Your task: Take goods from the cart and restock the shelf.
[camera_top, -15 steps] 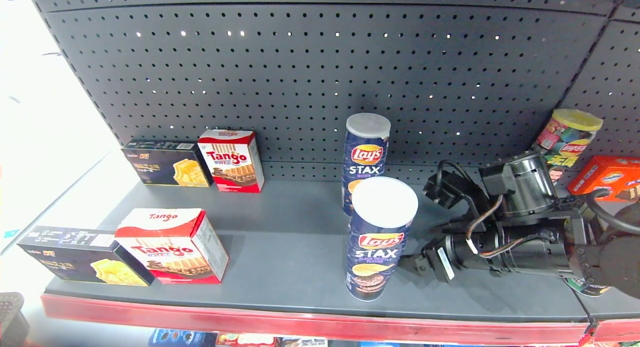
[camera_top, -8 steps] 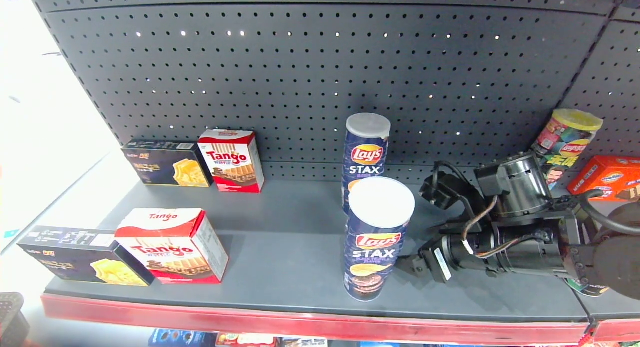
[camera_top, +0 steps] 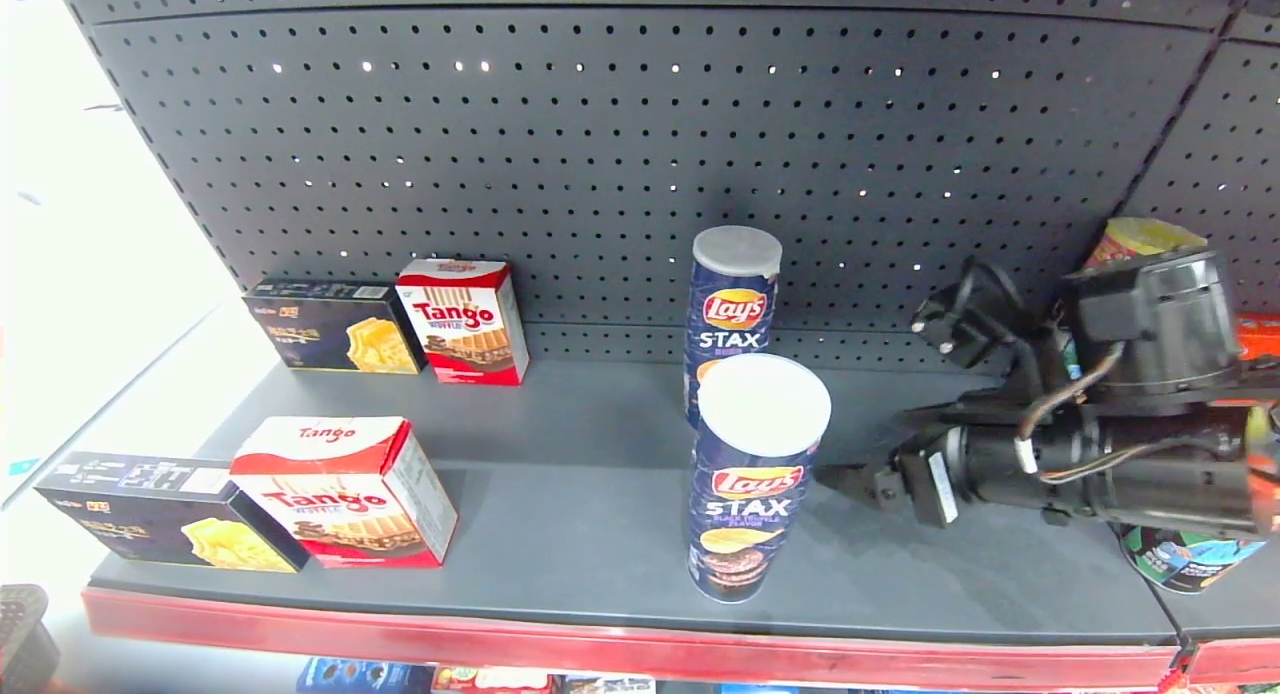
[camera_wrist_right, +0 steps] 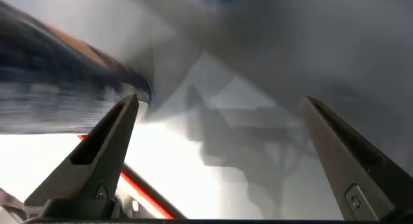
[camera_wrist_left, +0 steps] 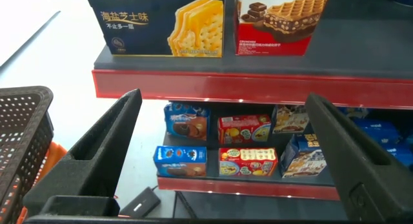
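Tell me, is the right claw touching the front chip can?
Cannot tell. In the head view the right claw sits beside the front chip can, no plain gap or contact.

Brand lettering on chip can (camera_top: 745,504), wafer box (camera_top: 345,504); Chinese characters, apparently, on cracker box (camera_wrist_left: 161,24).

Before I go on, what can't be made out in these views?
Head view: rear chip can, lower half behind the front chip can.
Head view: yellow-lidded can, mostly behind the right arm.
Right wrist view: blue can beside right gripper, blurred.
Left wrist view: black basket, contents cut by the edge.
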